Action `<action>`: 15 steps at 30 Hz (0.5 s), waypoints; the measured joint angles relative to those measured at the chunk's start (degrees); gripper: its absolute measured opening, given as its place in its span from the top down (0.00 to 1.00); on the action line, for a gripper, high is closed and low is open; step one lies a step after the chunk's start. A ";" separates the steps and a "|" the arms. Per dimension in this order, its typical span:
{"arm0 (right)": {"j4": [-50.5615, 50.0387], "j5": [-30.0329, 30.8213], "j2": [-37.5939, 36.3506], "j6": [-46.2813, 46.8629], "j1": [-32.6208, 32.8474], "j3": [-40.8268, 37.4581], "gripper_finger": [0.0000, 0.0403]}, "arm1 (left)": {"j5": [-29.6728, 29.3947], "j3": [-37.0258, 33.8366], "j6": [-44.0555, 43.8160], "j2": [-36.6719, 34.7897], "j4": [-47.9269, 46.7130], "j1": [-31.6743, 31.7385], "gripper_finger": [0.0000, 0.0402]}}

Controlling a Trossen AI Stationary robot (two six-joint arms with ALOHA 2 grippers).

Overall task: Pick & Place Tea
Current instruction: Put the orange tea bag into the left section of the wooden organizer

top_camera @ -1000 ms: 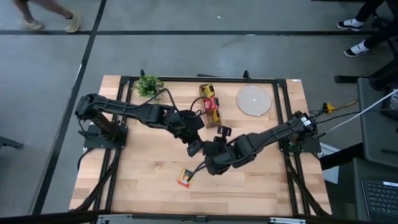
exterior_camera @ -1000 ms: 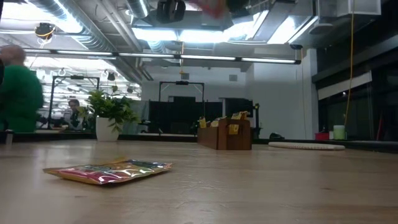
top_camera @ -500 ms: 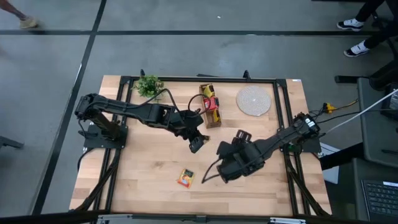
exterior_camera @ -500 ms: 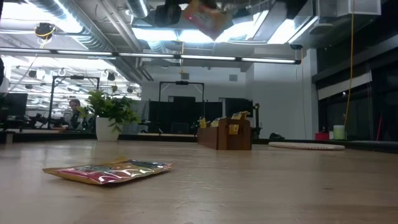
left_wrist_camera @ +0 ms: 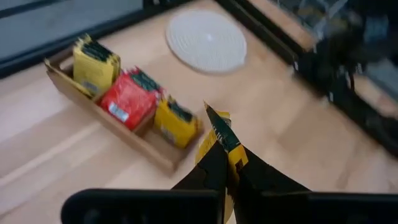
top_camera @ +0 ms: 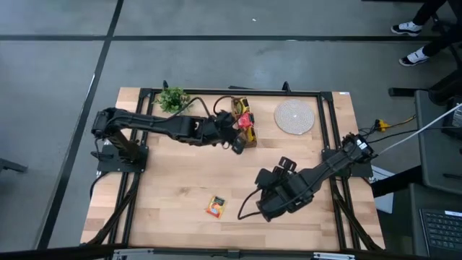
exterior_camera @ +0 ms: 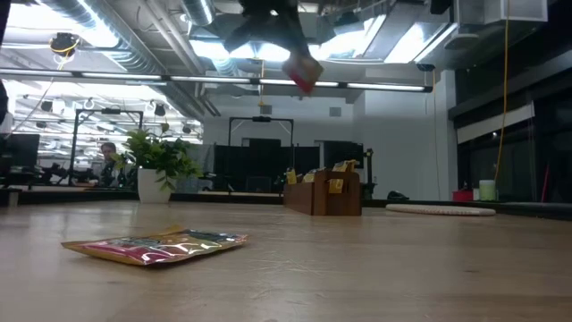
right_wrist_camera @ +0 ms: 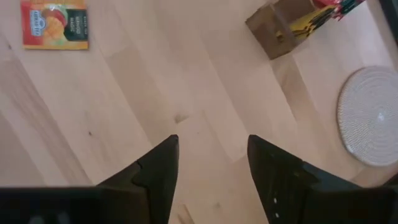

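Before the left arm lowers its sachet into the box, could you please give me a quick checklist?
1. Left gripper shut on yellow sachet: ok.
2. Gripper directly over the wooden box: not ok, it sits beside the near end in the high view.
3. Free slot in the box: cannot tell.
4. Right gripper open, empty and away from the box: ok.
5. Orange sachet left on the table: not ok, it awaits pickup.

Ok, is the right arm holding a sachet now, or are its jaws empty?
Empty. The right gripper has its jaws apart with only bare table between them; the one loose orange sachet lies flat, well clear of it.
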 joint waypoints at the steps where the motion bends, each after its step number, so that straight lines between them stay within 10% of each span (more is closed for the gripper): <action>1: 0.11 0.00 0.00 0.60 0.13 0.00 0.52 | -0.78 0.00 -0.69 0.55 1.29 0.43 0.99; 15: 0.99 -1.97 0.00 1.88 0.21 0.00 0.53 | -2.38 0.00 -7.53 9.05 10.59 3.76 0.98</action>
